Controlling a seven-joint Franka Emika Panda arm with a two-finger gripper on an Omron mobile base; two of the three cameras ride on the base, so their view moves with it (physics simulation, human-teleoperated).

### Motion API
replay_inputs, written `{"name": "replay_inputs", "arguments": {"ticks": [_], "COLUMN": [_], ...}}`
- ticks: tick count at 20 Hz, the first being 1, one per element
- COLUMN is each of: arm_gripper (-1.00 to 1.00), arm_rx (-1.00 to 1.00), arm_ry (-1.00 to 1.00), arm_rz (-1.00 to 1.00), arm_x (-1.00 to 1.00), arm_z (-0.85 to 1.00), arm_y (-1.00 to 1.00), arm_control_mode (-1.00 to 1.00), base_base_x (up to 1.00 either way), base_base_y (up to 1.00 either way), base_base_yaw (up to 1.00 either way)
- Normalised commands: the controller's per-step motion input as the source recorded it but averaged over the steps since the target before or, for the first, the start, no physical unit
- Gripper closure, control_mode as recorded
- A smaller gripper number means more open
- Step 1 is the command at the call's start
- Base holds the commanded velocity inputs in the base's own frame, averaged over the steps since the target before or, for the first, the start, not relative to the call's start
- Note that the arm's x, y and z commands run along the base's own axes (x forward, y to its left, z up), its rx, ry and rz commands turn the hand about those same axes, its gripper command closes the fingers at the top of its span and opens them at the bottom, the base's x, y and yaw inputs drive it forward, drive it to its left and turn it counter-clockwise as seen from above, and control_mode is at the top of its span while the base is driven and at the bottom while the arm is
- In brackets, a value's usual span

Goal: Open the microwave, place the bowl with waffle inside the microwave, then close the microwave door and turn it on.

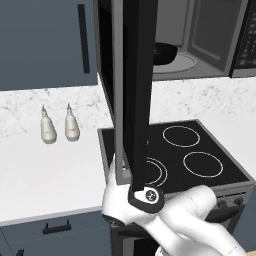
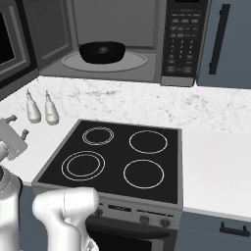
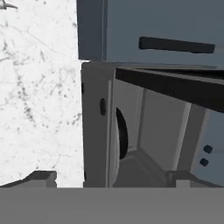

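With the small round black bowl (image 2: 102,52) already on the turntable inside the large black microwave (image 2: 122,39), the wide black glass-windowed microwave door (image 1: 131,95) stands swung open, its long axis upright, just beside the empty, wide-open gripper (image 2: 13,128) at its outer face.

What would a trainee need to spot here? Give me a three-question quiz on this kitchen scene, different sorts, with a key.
1. True or false: the microwave door stands open.
2. Where is the bowl? A) on the cooktop; B) on the turntable plate inside the microwave; C) on the counter.
3. Fill in: beside the cooktop, on the counter, stand two white ____.

Key: 1 true; 2 B; 3 bottles.
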Motion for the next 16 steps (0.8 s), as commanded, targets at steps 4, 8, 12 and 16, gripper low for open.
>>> {"name": "replay_inputs", "arguments": {"ticks": [4,8,12,16], "arm_gripper": [-1.00,-1.00,-1.00,-1.00], "arm_rx": [-0.16,-0.05,-0.07,-0.09], "arm_ry": [-0.16,-0.03,0.00,0.00], "arm_rz": [0.00,0.00,0.00,0.00], "arm_x": [0.00,-0.02,-0.03,-0.08], "arm_z": [-0.29,-0.01,0.00,0.00], "arm_y": [0.46,0.64,0.70,0.77], "arm_control_mode": [-1.00,-1.00,-1.00,-1.00], "base_base_x": [0.00,0.00,0.00,0.00], "base_base_y": [0.00,0.00,0.00,0.00], "base_base_yaw": [0.00,0.00,0.00,0.00]}}
